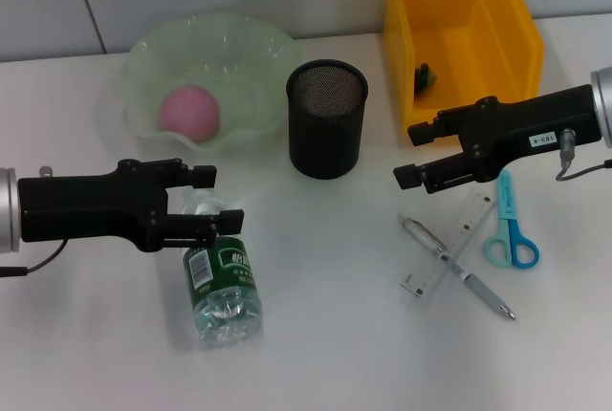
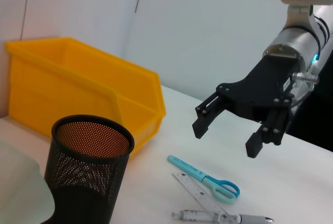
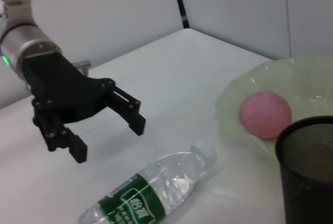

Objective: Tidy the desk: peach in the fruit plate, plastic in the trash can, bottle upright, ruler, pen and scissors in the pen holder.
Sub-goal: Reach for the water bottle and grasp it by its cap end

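Under your left tool [image 1: 212,205] – spread wide, holding nothing – the bottle [image 1: 223,280] lies flat and round; nudge it and it rolls. Right tool [image 1: 421,156] gapes too.

Very little here can be read. The bottle [image 1: 222,283] lying on its side on the table wears a green label [image 1: 219,269] with white characters printed on it; they look like Chinese script, but I cannot make them out from my head view or from my right wrist view. On my right arm there is a small white sticker [image 1: 544,139] with dark print, too small to read. The clear ruler [image 1: 450,243] carries fine scale marks along its edge, with no numbers I can make out.
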